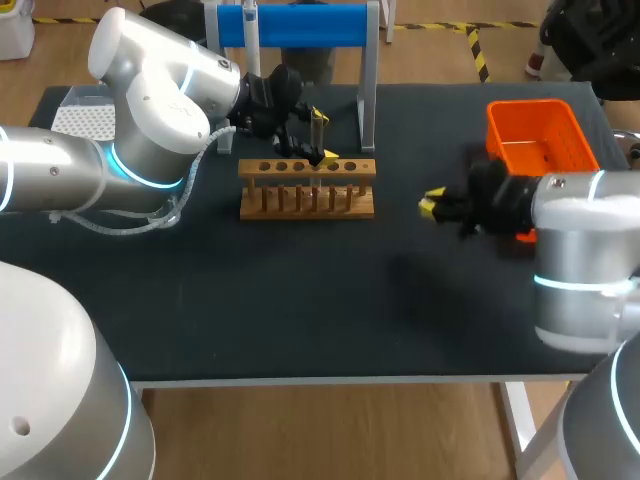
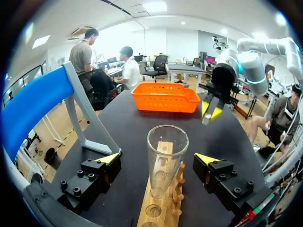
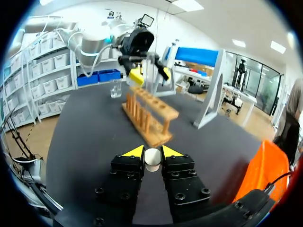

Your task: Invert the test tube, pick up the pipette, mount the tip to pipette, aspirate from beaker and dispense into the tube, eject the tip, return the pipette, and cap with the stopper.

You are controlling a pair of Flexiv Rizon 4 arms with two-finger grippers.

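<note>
Right arm enters from the frame's right edge, forearm level; right gripper [image 3: 152, 152] at mid-right points toward the centre, clenched on the white stopper [image 3: 152, 160] between its 2 fingers; rack [image 1: 307, 186] sits upper centre, long axis across the frame; tube [image 2: 164, 163] stands upright at the rack, long axis vertical, mouth up; left arm comes from the left edge, left gripper [image 2: 157, 158] over the rack, released, 2 fingers spread either side of the tube, clear of it; beaker [image 3: 115, 89] stands left of the rack.
</note>
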